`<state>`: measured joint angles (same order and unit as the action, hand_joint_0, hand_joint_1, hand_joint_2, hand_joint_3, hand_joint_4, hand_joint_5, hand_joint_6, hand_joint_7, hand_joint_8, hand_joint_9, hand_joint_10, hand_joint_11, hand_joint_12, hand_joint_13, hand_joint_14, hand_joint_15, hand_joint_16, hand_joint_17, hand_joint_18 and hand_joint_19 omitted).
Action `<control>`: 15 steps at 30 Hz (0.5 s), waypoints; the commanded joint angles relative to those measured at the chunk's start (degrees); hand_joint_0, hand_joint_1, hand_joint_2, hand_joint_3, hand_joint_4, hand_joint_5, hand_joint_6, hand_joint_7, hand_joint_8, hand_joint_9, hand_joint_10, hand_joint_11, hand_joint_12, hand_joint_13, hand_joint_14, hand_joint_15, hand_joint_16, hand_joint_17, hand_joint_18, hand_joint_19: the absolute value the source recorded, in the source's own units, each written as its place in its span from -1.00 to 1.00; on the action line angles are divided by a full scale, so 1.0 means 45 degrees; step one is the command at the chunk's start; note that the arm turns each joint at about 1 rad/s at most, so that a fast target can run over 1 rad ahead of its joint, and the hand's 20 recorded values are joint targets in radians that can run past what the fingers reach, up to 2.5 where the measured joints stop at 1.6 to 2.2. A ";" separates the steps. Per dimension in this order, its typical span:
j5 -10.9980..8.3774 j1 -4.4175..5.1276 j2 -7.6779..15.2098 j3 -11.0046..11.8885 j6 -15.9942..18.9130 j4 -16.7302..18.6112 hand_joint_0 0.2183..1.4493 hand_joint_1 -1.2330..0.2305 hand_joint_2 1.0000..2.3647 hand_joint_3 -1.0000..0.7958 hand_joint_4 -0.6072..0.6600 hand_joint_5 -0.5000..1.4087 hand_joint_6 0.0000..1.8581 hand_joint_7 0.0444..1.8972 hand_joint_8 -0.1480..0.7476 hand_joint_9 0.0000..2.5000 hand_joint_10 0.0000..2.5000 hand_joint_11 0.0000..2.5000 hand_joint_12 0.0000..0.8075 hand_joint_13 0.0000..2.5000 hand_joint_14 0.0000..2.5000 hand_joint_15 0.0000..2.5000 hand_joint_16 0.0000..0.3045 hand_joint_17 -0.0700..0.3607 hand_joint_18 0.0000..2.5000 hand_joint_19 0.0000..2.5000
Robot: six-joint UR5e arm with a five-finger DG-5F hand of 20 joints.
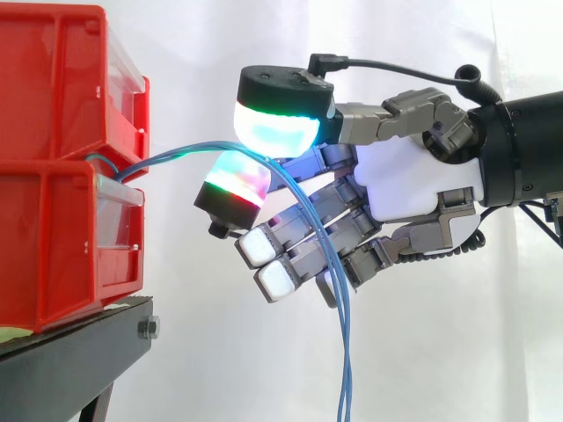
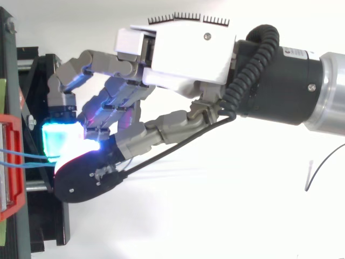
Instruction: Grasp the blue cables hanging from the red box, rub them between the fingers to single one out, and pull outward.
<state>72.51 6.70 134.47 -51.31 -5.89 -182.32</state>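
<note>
Two stacked red bins (image 1: pixel 53 176) stand on a black stand (image 1: pixel 70 352) at the left. Several thin blue cables (image 1: pixel 176 156) come out of the gap between the bins, run right and then droop to the bottom edge. My hand (image 1: pixel 413 180) reaches in from the right. Its thumb pad (image 1: pixel 277 123) sits on top of the cables and a glowing finger pad (image 1: pixel 233 185) is under them, pinching the strands. The other fingers curl below, with the hanging cables passing across them. From above, the cables (image 2: pixel 24 156) run from the bin's rim (image 2: pixel 13 162) to the hand (image 2: pixel 183 48).
A white curtain hangs behind everything. The stand's edge with a bolt (image 1: pixel 148 329) juts out under the lower bin. A thin black wire (image 2: pixel 323 162) curves at the right of the top view. Open space lies below and to the right of the hand.
</note>
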 commanded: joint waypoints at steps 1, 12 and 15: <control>0.0000 -0.0004 0.0000 -0.0003 0.0000 -0.0011 -0.29 -0.44 -0.98 -0.26 0.04 -0.65 -0.05 0.12 0.12 -0.32 -0.99 -0.47 0.03 -0.28 -0.99 -0.54 -0.63 -0.08 -0.17 -0.46; 0.0000 0.0015 0.0000 -0.0003 0.0000 -0.0011 -0.22 -0.51 -1.00 -0.41 0.01 -0.67 -0.05 0.06 0.08 -0.37 -0.99 -0.49 0.01 -0.30 -0.99 -0.55 -0.64 -0.10 -0.20 -0.47; 0.0000 0.0015 0.0000 -0.0003 0.0000 -0.0011 -0.22 -0.52 -1.00 -0.43 0.01 -0.67 -0.06 0.05 0.08 -0.37 -0.99 -0.48 0.01 -0.30 -0.99 -0.55 -0.64 -0.10 -0.20 -0.48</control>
<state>72.51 6.71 134.47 -51.33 -5.89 -182.37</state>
